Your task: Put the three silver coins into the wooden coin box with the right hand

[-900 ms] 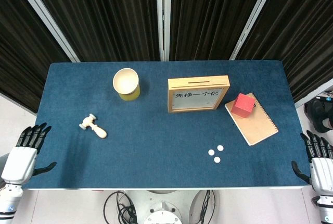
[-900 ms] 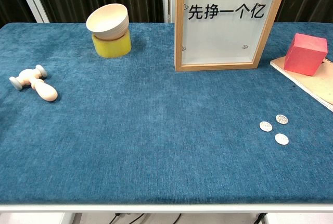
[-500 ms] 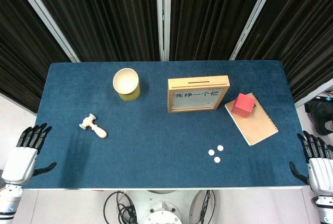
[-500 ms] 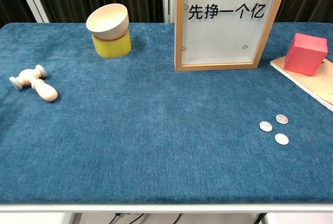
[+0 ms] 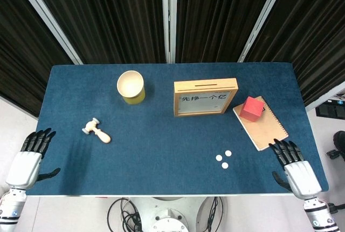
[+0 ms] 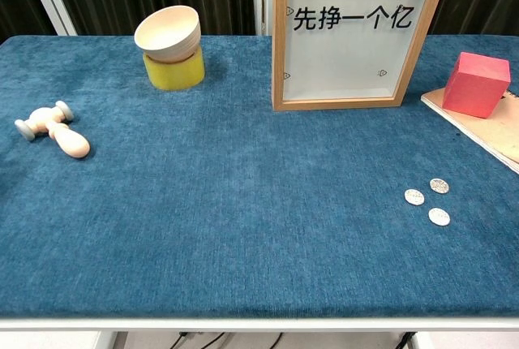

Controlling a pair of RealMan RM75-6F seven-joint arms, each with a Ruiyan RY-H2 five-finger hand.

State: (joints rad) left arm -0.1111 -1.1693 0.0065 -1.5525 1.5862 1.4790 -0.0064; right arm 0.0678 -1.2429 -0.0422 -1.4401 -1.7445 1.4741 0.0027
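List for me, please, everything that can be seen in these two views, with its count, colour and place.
silver coins: three, silver, near right of the table
wooden coin box: one, light wood, upright at far centre
bowl: one, cream, on a yellow base, far left
wooden hammer: one, pale wood, left side
cube: one, red, on the notebook
notebook: one, tan, right side
table: one, blue cloth
left hand: one, black and white, off the near left corner
right hand: one, black and white, over the near right corner

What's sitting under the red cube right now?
The red cube rests on a tan spiral notebook, near its far end. The part of the cover beneath the cube is hidden; the blue table lies under the notebook.
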